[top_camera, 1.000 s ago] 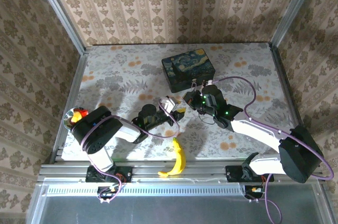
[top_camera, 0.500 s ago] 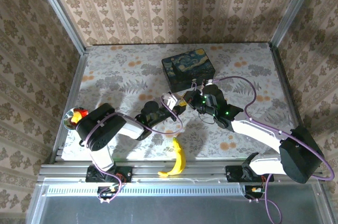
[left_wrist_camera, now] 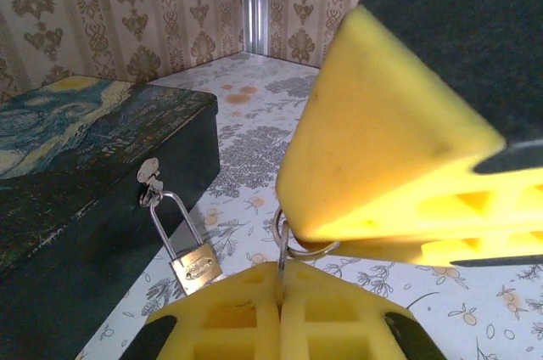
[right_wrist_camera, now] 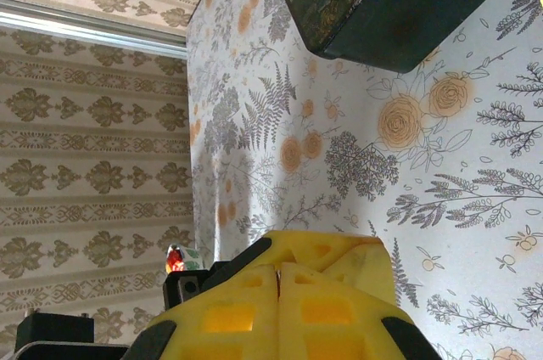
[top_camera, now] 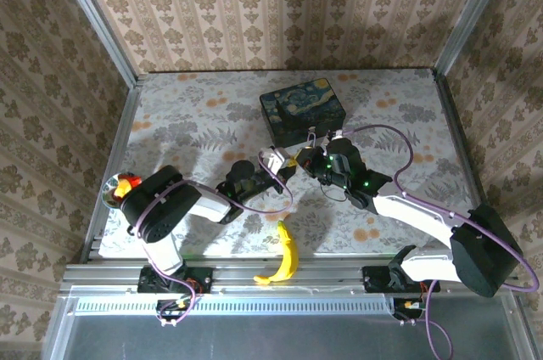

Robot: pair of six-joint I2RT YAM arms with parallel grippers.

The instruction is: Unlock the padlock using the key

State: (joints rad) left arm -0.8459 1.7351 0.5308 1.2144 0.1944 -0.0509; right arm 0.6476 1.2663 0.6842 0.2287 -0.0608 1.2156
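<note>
One hand, the left hand (left_wrist_camera: 282, 290), is clamping the key (left_wrist_camera: 281, 251) upright while the padlock (left_wrist_camera: 195, 265) is hanging just ahead-left of it, shackle up, from the box (left_wrist_camera: 93, 148).

The counter (top_camera: 195, 114) was covered in a pale fern-and-flower print; it was enclosed on three sides by walls (top_camera: 280, 3) papered in beige damask; aluminium posts (top_camera: 95, 16) were set at the corners.

Qty: 1 padlock (left_wrist_camera: 195, 263), 1 key (left_wrist_camera: 282, 260), 1 painted box (top_camera: 302, 110), 1 banana (top_camera: 287, 260).
</note>
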